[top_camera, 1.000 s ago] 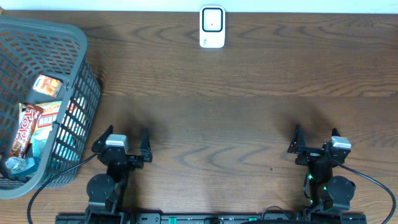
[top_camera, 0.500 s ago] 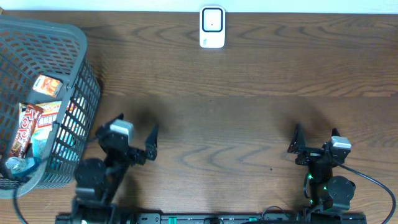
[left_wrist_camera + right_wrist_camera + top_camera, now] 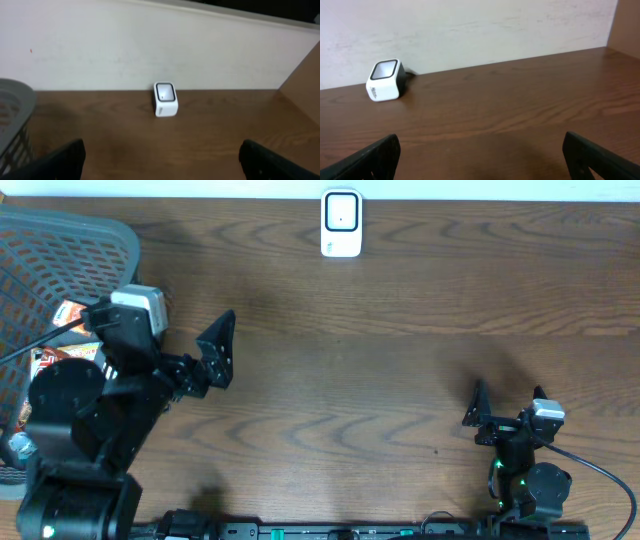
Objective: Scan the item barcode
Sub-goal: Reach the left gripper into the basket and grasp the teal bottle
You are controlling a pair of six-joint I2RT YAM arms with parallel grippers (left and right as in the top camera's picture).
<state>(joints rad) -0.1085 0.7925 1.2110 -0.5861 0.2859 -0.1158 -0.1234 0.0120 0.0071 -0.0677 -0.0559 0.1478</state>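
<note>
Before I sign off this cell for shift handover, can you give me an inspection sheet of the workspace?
Surface: brown wooden table, no spills seen.
Job's things: white scanner upright at the far edge; snack packs inside the grey basket at the left.
Clutter: nothing seen.
Grippers: left gripper open, empty, hovers by the basket, facing the scanner; right gripper open, empty, low near its base.
Cables: black cable loops from the right arm's base; thin cable crosses the basket toward the left wrist.
Surroundings: pale wall behind the table.
</note>
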